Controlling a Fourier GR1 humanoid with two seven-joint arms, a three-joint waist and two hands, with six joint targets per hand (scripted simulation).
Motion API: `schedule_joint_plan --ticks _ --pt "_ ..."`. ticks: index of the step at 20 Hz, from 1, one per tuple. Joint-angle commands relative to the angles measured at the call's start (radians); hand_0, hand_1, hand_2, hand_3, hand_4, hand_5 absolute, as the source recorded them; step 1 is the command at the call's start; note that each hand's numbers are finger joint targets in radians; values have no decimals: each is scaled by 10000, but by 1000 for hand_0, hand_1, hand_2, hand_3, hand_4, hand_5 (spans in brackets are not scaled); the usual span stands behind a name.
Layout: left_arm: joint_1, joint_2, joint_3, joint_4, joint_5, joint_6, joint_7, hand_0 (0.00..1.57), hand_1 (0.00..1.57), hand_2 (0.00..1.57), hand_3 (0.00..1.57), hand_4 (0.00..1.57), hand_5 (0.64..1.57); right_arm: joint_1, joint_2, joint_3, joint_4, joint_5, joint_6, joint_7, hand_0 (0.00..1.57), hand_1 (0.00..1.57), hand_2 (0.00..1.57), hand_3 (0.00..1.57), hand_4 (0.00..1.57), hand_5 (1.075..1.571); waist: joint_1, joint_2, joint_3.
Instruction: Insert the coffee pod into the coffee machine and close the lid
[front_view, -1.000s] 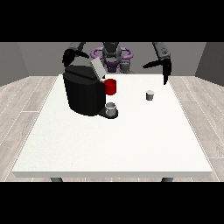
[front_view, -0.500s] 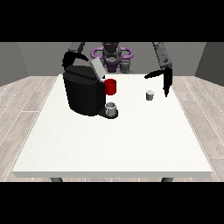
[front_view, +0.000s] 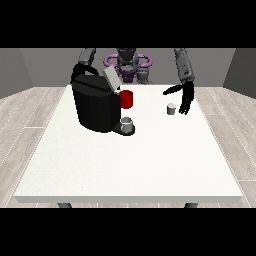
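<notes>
A small grey coffee pod (front_view: 171, 108) stands upright on the white table (front_view: 130, 160), right of centre near the far edge. The hand at the view's right (front_view: 185, 98) hangs just right of the pod with fingers straight and pointing down, thumb stretched out to the left above the pod; it does not touch the pod. The black coffee machine (front_view: 96, 104) stands at the left with its grey lid (front_view: 112, 79) raised, a red part (front_view: 127, 99) at its front and a grey cup (front_view: 127, 124) on its tray. The hand at the view's left (front_view: 79, 71) shows behind the machine, mostly hidden.
The robot's torso (front_view: 128, 65) rises behind the table's far edge. The table's near half is bare white surface, with wooden floor around it.
The hand at the view's right has come down and towards the pod, from above the table's far right corner to just beside the pod. The machine, cup and pod have not moved.
</notes>
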Motion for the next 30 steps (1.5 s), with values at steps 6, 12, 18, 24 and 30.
schedule_joint_plan --ticks 6,12,18,24,30 --pt "-471 242 -313 1373 -1241 869 -201 704 704 775 487 0 1571 -244 64 481 92 559 -166 225 0 0 0 0 410 1571 -388 281 -5" --pt "-550 454 -679 1758 -1970 927 -570 547 547 697 454 0 1571 165 143 334 782 463 -97 -512 0 0 0 0 386 1571 -268 233 1" --pt "-596 137 -462 2291 -2403 2600 -1555 719 719 864 649 229 1571 -399 -412 -147 -26 -66 271 609 0 0 0 0 476 1571 -490 253 -5" --pt "-1121 466 -374 2849 -2800 2948 -1750 920 920 1042 829 361 1571 14 198 516 -33 177 -330 203 0 0 0 0 524 1571 -507 355 -3" --pt "-1316 457 -799 3196 -3470 2946 -1399 1028 1028 1112 890 287 1571 -269 54 189 50 62 -258 449 0 0 0 0 514 1571 -591 256 -2"
